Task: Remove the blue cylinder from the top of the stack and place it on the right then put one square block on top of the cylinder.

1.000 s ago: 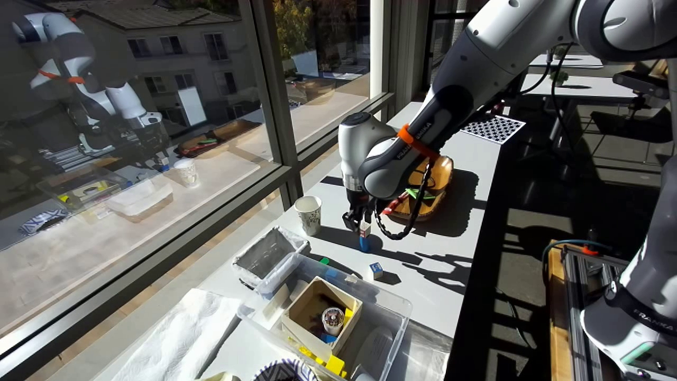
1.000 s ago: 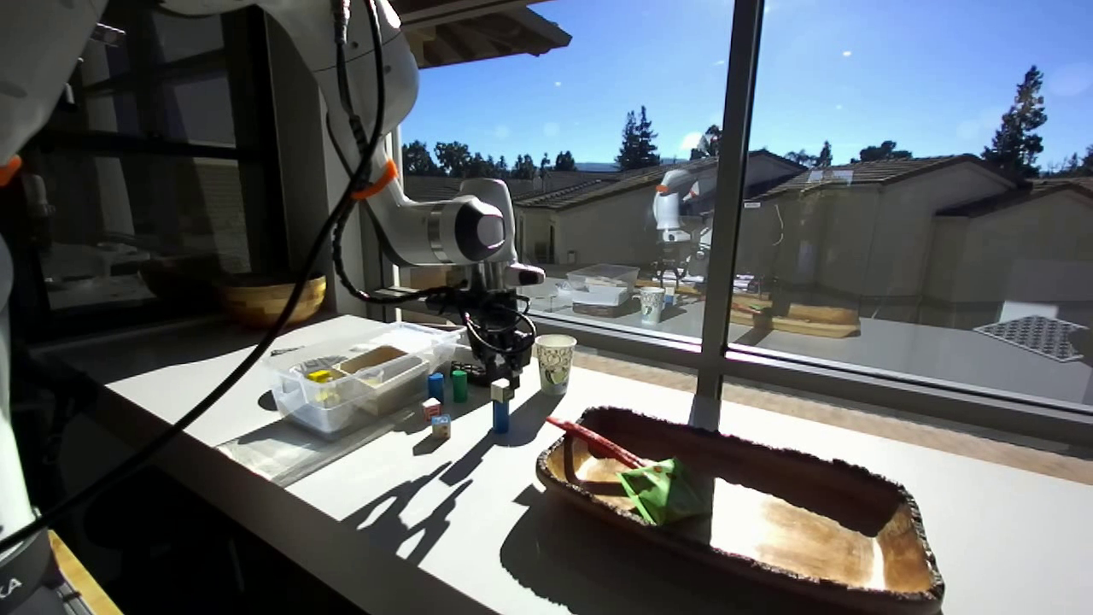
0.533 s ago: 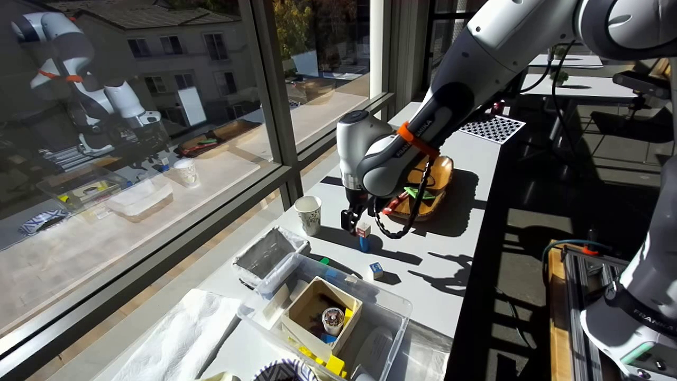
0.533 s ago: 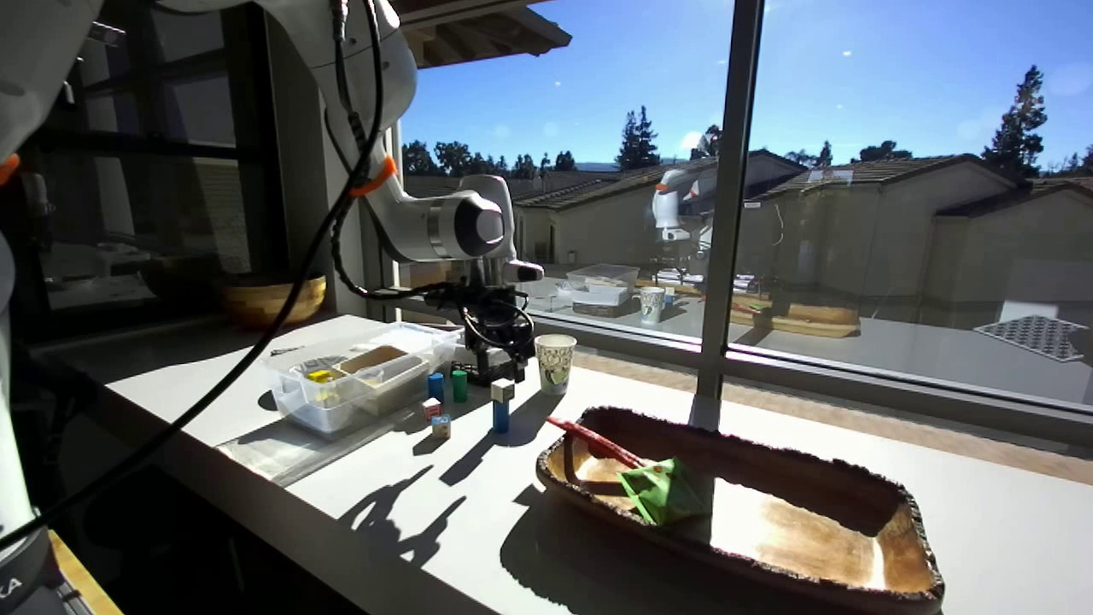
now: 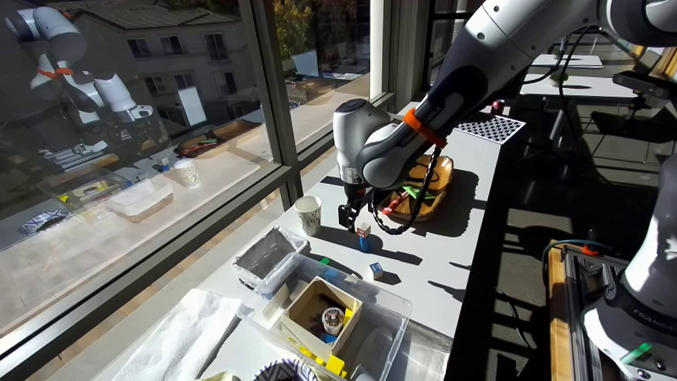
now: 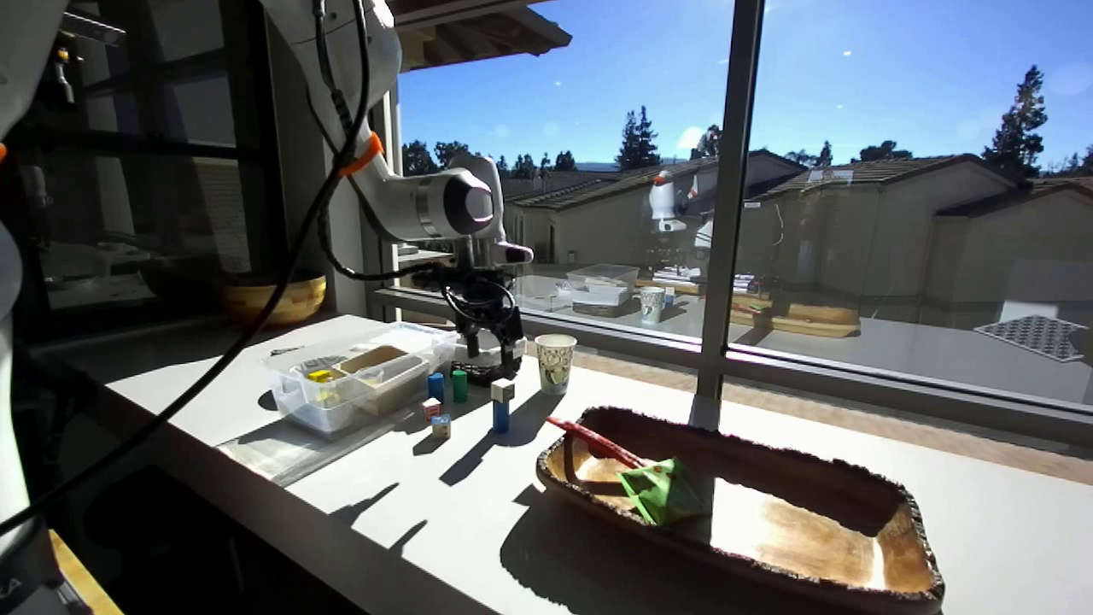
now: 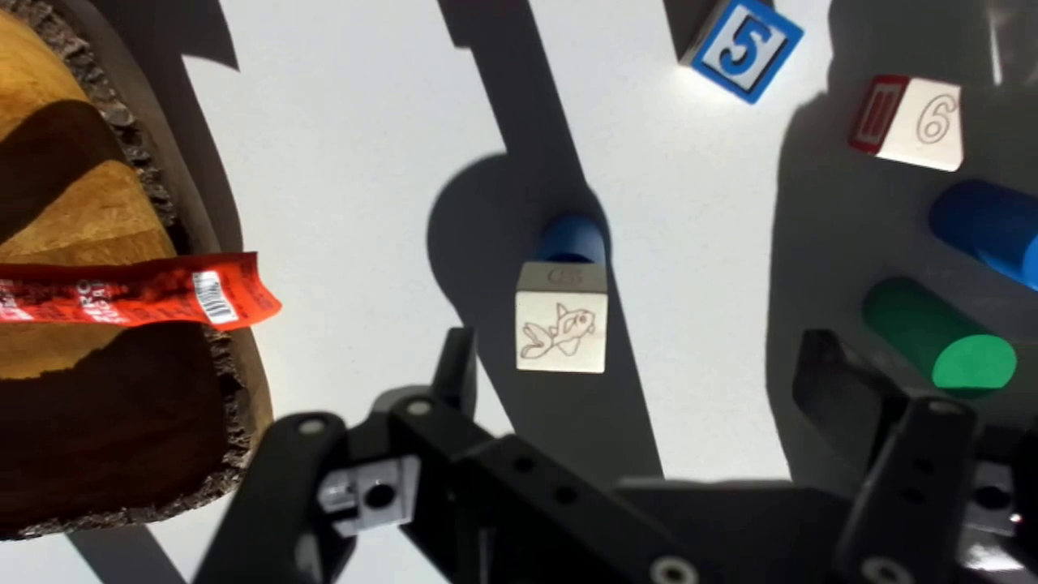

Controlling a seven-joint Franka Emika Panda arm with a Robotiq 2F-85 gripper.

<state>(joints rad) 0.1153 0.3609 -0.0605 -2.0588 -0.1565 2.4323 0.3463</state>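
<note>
The blue cylinder (image 6: 501, 418) stands upright on the table, and a pale square block (image 6: 502, 390) rests on its top. This pair is the only stack in view. From above, the wrist view shows the fish-marked square block (image 7: 561, 331) covering most of the blue cylinder (image 7: 572, 239). My gripper (image 7: 639, 336) is open, its fingers wide apart and touching nothing. In an exterior view the gripper (image 5: 350, 218) hangs just beside and above the block. Two more square blocks lie on the table: a blue-edged one (image 7: 742, 50) and a red-edged one (image 7: 924, 123).
A second blue cylinder (image 6: 436, 387) and a green cylinder (image 6: 459, 386) stand near the clear plastic bin (image 6: 307, 414). A paper cup (image 6: 556, 363) is close to the gripper on the window side. The wooden tray (image 6: 786, 525) holds red and green packets.
My gripper has opened, let go of the pale block and moved up and away from it. The block has stayed on the blue cylinder.
</note>
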